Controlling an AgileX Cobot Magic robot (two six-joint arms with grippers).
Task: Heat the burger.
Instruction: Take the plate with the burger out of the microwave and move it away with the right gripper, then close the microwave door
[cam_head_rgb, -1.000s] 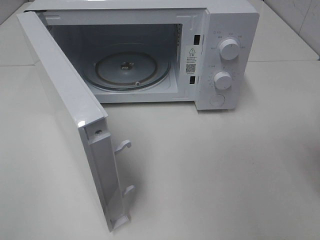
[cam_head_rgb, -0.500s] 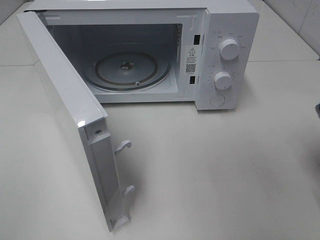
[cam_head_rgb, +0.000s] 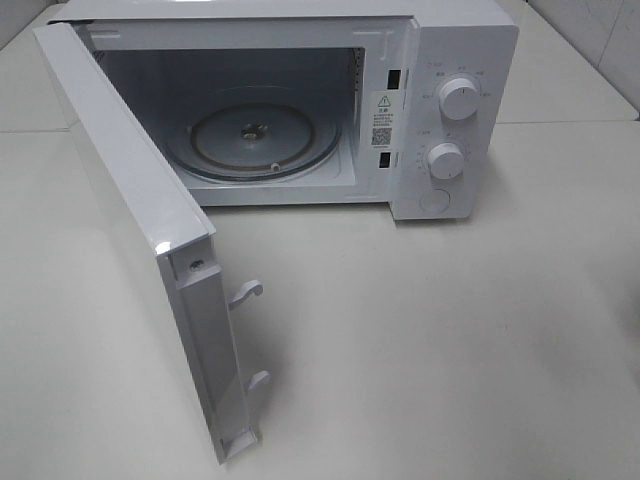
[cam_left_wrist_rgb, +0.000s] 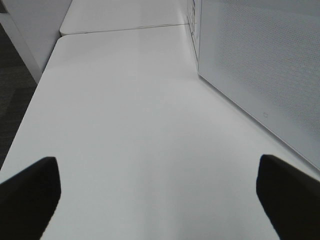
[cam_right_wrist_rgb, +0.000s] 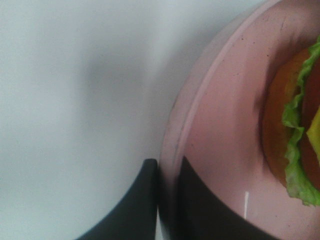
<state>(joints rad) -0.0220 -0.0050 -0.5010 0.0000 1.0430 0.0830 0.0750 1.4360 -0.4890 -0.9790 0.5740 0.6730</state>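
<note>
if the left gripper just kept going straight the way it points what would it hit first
Probably nothing nearby: the open left gripper points along bare table, with the microwave door off to one side. Depth is unclear.

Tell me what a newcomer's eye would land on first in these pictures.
The white microwave at the back of the table, its door swung wide toward the front left and the glass turntable bare. Next, in the right wrist view, the right gripper pinching the rim of a pink plate carrying the burger.
</note>
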